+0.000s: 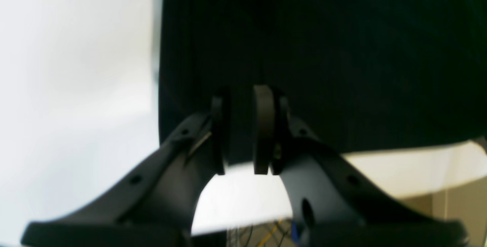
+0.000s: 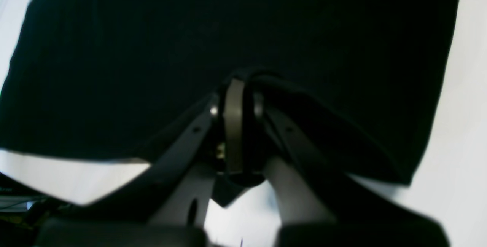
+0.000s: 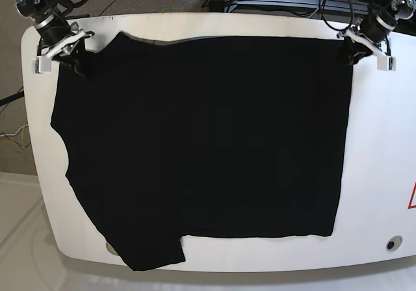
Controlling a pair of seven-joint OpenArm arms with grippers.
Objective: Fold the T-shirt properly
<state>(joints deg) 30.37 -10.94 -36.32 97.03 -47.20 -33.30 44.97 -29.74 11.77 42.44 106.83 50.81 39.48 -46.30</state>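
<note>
Across the white rounded table (image 3: 380,174), a matte black T-shirt (image 3: 208,141), flat.

A plain black T-shirt (image 3: 201,141) covers a glossy white desk (image 3: 377,174), which carries a small red mark at its edge beside the shirt. Both robot hands, left hand (image 3: 354,52) and right hand (image 3: 73,60), are black with white brackets.
</note>
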